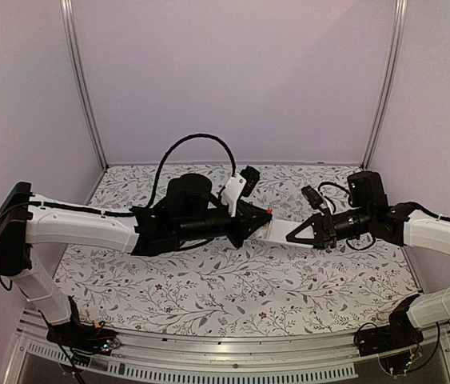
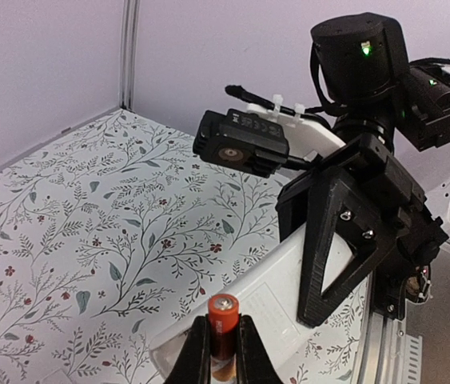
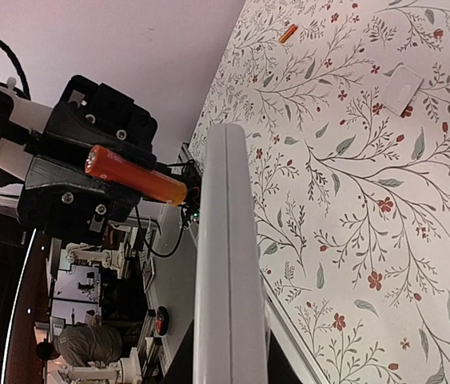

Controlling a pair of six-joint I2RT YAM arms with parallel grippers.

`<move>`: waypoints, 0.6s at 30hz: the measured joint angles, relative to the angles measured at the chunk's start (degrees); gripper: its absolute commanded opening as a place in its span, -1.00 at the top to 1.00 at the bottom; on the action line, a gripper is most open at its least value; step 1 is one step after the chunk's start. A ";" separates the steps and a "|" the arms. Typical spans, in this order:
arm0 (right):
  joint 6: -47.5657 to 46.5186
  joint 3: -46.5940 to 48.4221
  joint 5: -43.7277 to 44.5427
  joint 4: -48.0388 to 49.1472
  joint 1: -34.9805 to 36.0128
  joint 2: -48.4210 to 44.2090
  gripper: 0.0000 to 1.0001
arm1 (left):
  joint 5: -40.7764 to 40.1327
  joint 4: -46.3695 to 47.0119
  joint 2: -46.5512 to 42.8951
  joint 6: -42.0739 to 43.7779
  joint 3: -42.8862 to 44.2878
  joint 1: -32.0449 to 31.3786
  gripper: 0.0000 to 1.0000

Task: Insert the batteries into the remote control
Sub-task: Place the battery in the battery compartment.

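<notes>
Lilac walls (image 1: 232,80) enclose one floral table (image 1: 209,296). Two arms meet above its middle. The right gripper (image 1: 290,232) is clamped on the single white remote control (image 1: 276,230), held off the surface. One small cover (image 3: 400,86) lies flat. One battery (image 2: 223,320) sits pinched in the left gripper (image 2: 223,348) beside the remote. A second battery (image 3: 288,33) lies near a wall edge.

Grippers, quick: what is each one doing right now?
Left gripper: shut on one battery.
Right gripper: shut on the remote control.
</notes>
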 measured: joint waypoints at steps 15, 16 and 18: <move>1.42 0.20 -0.46 0.94 0.00 -0.02 1.00 | -3.91 -2.45 1.11 0.37 0.61 -0.02 0.98; 1.44 0.22 -0.46 1.05 0.00 -0.02 1.00 | -4.11 -2.67 1.11 0.37 0.61 -0.02 0.97; 1.53 0.24 -0.44 1.36 0.00 -0.02 1.00 | -4.37 -3.04 1.11 0.33 0.61 -0.02 0.96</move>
